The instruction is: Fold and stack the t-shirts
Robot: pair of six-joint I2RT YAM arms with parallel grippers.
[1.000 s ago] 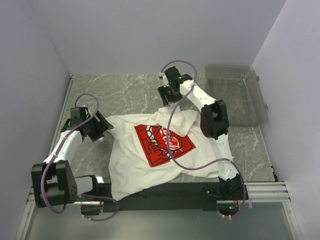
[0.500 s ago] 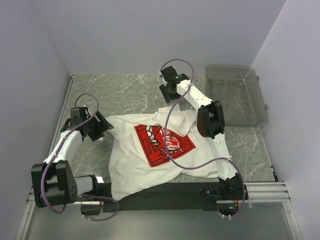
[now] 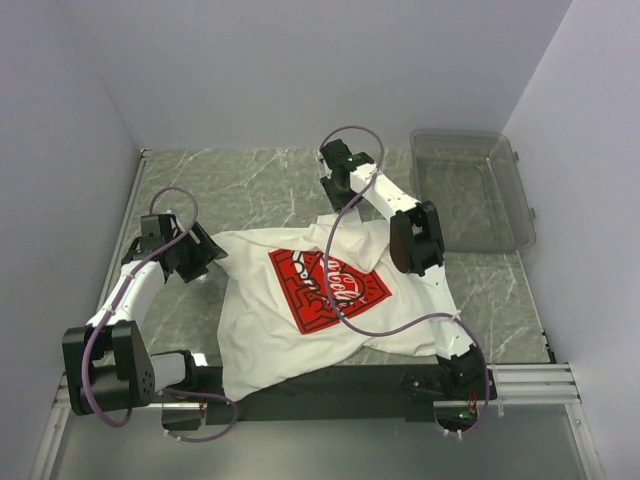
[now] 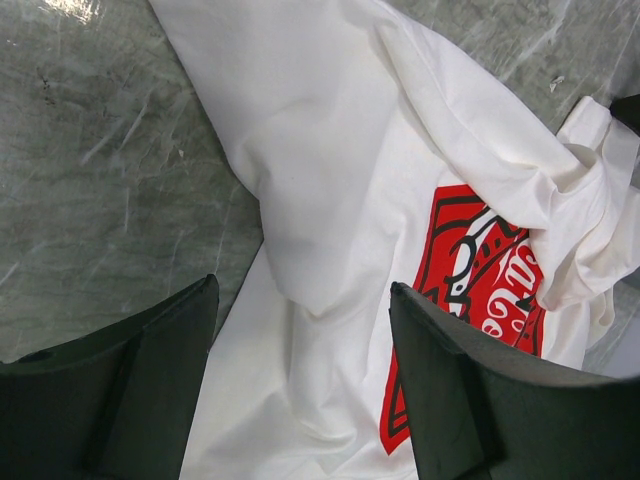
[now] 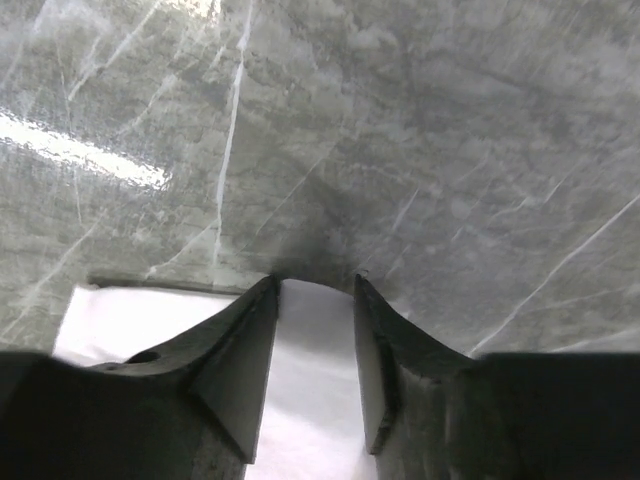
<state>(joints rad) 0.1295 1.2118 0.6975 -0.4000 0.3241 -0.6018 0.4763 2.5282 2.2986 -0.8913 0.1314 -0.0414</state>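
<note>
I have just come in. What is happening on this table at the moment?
Two robot arms are working on a white t-shirt with a red print. It lies crumpled and not yet folded on the marble table. The right tool is closing on the shirt's far edge. The left tool hangs open over the shirt's left side and grips nothing. The clear bin stands apart at the far right.

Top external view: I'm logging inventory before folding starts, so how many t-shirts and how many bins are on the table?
white t-shirt: 1
clear grey bin: 1
Total: 2
</note>
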